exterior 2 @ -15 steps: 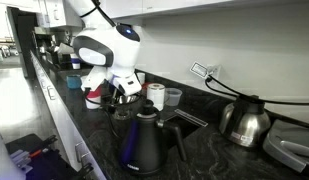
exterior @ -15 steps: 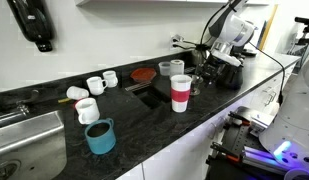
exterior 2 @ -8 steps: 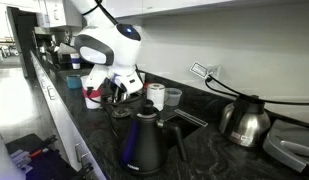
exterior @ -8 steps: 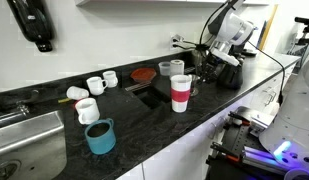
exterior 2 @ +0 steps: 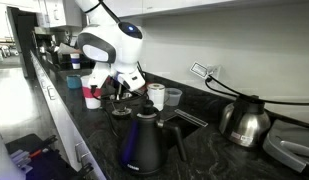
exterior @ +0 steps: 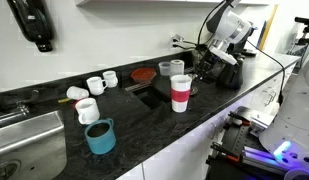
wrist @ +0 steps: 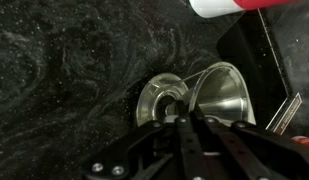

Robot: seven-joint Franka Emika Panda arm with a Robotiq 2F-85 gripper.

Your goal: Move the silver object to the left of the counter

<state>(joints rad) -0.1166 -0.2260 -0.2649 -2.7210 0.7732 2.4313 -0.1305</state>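
Note:
The silver object (wrist: 222, 95), a shiny stemmed cup, shows in the wrist view just beyond my fingers, and its round foot (wrist: 157, 100) lies beside the bowl against the glossy black counter (wrist: 54, 80). My gripper (wrist: 185, 122) is shut with the fingertips pinched on the cup's stem. In the first exterior view the gripper (exterior: 201, 70) (exterior 2: 121, 92) reaches down just behind the red-and-white paper cup (exterior: 181, 93), which hides most of the silver cup.
A blue mug (exterior: 100, 136), white cups (exterior: 86, 110) and the steel sink (exterior: 24, 140) lie further along the counter. A black kettle (exterior 2: 141, 140) and a steel kettle (exterior 2: 244, 120) stand near the arm. Two pale cups (exterior 2: 164, 95) sit by the wall.
The jaws have closed onto the silver cup's stem. The wrist has shifted slightly, so more of the red-and-white cup shows.

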